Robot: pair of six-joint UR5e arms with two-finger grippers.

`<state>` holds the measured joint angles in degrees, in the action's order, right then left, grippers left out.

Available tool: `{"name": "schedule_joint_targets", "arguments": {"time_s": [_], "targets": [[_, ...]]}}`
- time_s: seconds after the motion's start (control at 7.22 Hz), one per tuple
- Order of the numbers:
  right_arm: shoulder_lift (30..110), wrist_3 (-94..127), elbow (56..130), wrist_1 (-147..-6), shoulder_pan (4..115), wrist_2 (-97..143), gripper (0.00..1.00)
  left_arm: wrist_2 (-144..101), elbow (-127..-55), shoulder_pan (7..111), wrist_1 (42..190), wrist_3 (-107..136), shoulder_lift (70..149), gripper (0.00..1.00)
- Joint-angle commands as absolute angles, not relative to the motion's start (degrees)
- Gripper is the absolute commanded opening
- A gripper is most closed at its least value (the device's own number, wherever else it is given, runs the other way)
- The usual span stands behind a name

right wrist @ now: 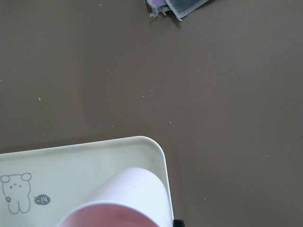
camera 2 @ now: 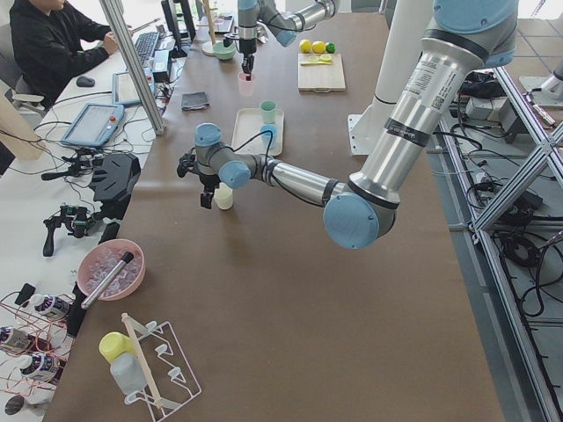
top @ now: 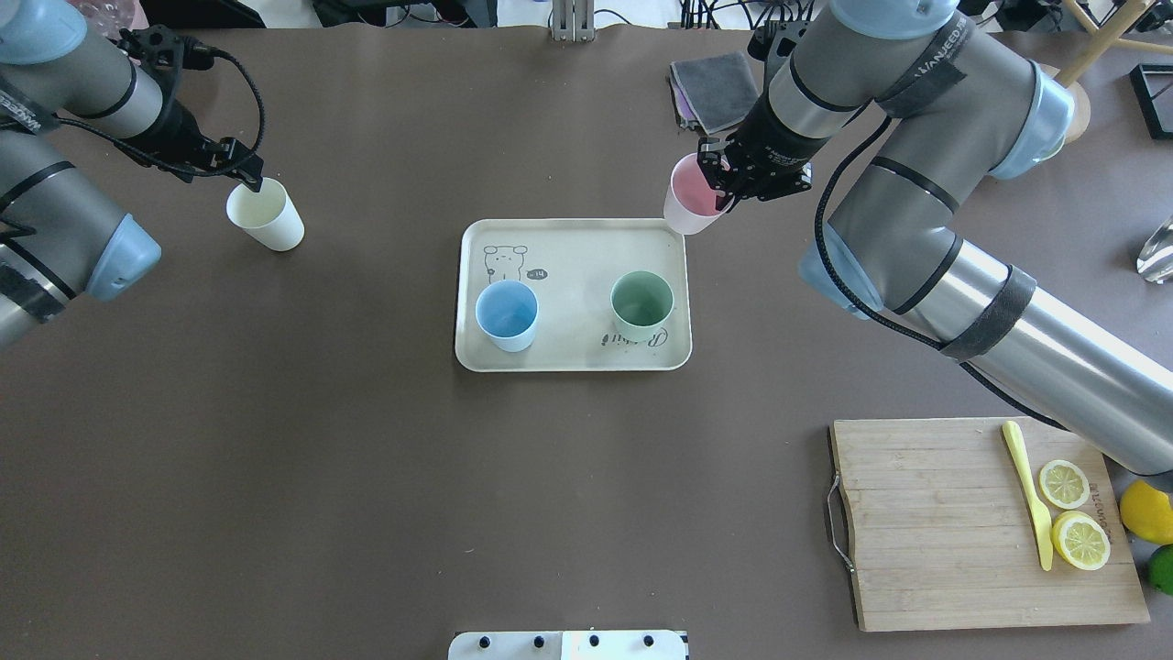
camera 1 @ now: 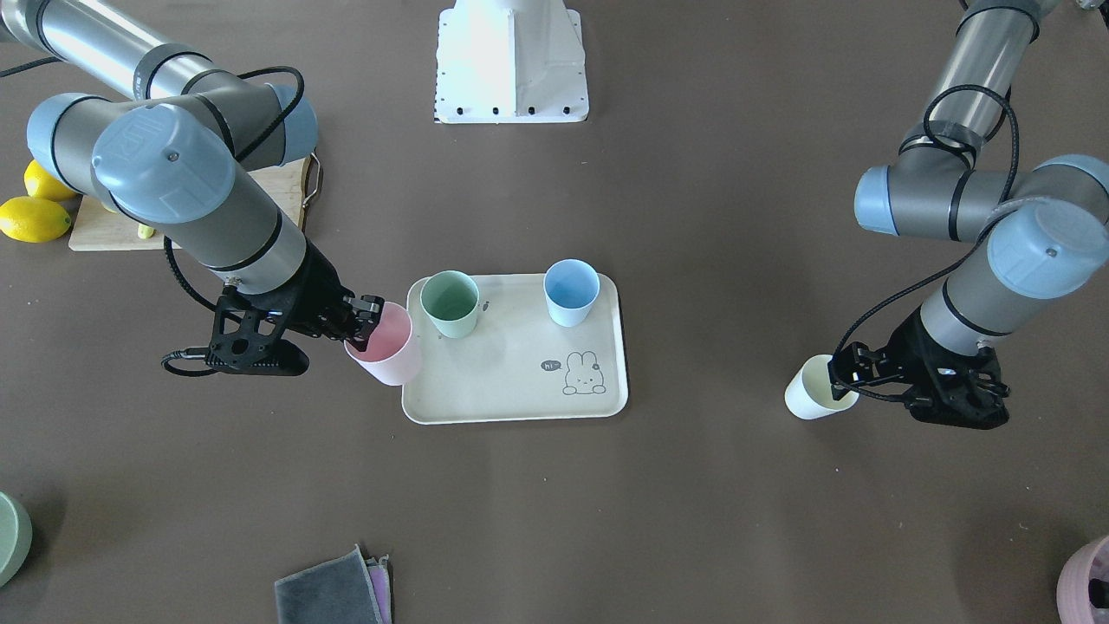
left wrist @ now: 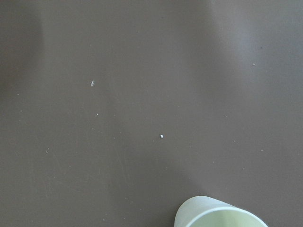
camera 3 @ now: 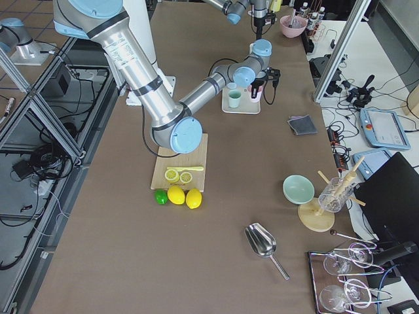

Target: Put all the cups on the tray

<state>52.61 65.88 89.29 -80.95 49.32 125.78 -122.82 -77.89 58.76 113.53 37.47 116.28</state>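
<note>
The beige tray (top: 568,266) with a rabbit drawing lies mid-table and carries a blue cup (top: 506,314) and a green cup (top: 641,304), both upright. My right gripper (top: 724,188) is shut on the rim of a pink cup (top: 692,203), held tilted over the tray's far right corner; cup (right wrist: 123,198) and tray corner (right wrist: 85,161) show in the right wrist view. My left gripper (top: 246,181) is open at the rim of a cream cup (top: 266,214), well left of the tray. Its rim (left wrist: 218,215) shows in the left wrist view.
A wooden cutting board (top: 944,522) with lemon slices and a yellow knife lies at the near right, whole lemons (top: 1145,511) beside it. Folded cloths (top: 715,87) lie beyond the tray. A green bowl (camera 1: 9,537) and a pink bowl (camera 1: 1087,581) sit at the far corners.
</note>
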Motion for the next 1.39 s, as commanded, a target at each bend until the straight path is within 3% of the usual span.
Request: {"name": "schedule_joint_targets", "arguments": {"time_s": [0.0, 0.14, 0.42, 1.25], "targets": [[51.9, 65.8, 88.2, -80.9, 48.6, 125.1, 0.0, -122.8, -77.7, 57.5, 113.8, 38.2, 115.2, 0.97], [50.9, 65.8, 86.5, -80.6, 48.2, 124.5, 0.0, -122.7, -77.3, 57.0, 115.1, 38.2, 115.0, 0.89], [49.8, 65.9, 84.5, -80.2, 47.4, 123.4, 0.0, -122.1, -78.0, 56.3, 115.6, 40.9, 115.0, 0.0], [48.3, 65.9, 80.3, -76.7, 43.6, 120.5, 0.0, -125.2, -80.0, 57.0, 103.5, 51.1, 128.1, 0.0]]}}
